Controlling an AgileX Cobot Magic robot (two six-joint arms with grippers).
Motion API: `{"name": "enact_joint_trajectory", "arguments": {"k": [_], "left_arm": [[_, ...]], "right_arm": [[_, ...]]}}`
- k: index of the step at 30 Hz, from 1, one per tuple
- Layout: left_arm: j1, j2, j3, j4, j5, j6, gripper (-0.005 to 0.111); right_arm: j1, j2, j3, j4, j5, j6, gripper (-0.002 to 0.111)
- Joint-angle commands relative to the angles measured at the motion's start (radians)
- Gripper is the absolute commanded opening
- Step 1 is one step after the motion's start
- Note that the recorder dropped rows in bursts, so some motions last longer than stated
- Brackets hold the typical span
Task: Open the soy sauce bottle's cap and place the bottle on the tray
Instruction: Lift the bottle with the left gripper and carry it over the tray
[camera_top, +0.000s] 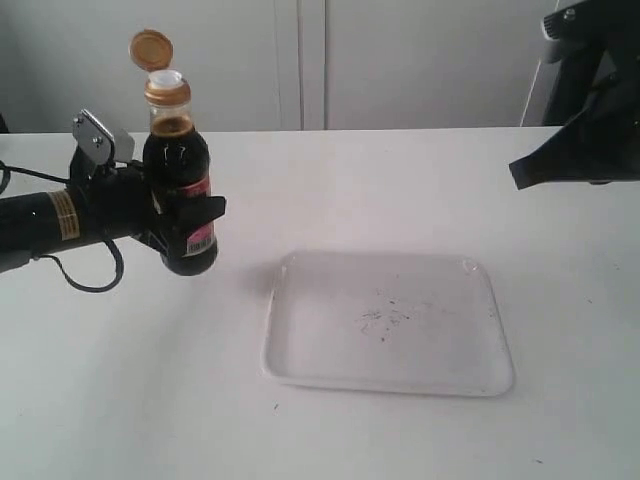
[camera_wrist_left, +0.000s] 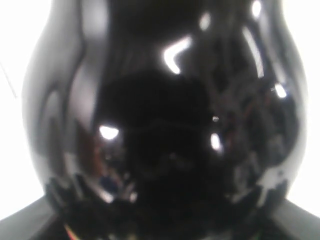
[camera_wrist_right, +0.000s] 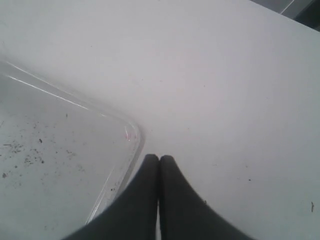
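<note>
My left gripper (camera_top: 185, 225) is shut on the soy sauce bottle (camera_top: 178, 170) and holds it upright above the table, left of the tray (camera_top: 300, 350). The golden-orange cap (camera_top: 151, 48) is flipped open, tilted back on its hinge above the white spout (camera_top: 166, 79). The bottle's dark glass (camera_wrist_left: 165, 125) fills the left wrist view, hiding the jaws. My right gripper (camera_wrist_right: 159, 159) is shut with nothing in it, raised at the right, over the table beside a corner of the tray (camera_wrist_right: 131, 131). The white tray lies at the centre with dark specks in its middle.
The white table (camera_top: 400, 180) stretches all round the tray. A pale wall with cabinet doors (camera_top: 400, 60) closes off the back. The left arm's black cable (camera_top: 95, 275) loops down onto the table at the left.
</note>
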Motion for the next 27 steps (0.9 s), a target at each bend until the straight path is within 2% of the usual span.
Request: {"name": "enact_joint_trajectory", "arguments": {"k": [1,6,9,15,27], "left_arm": [[-0.003,-0.089,0.023,-0.028,-0.083,-0.019,0.000],[-0.007,-0.138,0.069,-0.050,-0.083,-0.021,0.000],[-0.042,-0.155,0.085,-0.074,-0.083,-0.017,0.000],[-0.185,-0.164,0.085,-0.165,-0.083,0.015,0.000],[-0.417,-0.164,0.080,-0.373,-0.083,0.125,0.000]], "right_arm": [[-0.009,0.001,0.003,0.020,-0.013,-0.009,0.000],[-0.014,0.038,0.003,0.022,-0.017,-0.009,0.000],[-0.035,0.055,0.003,0.025,-0.026,-0.009,0.000],[-0.100,0.073,0.003,0.065,-0.028,-0.009,0.000],[-0.171,0.132,0.034,0.089,-0.068,-0.009,0.000]]}}
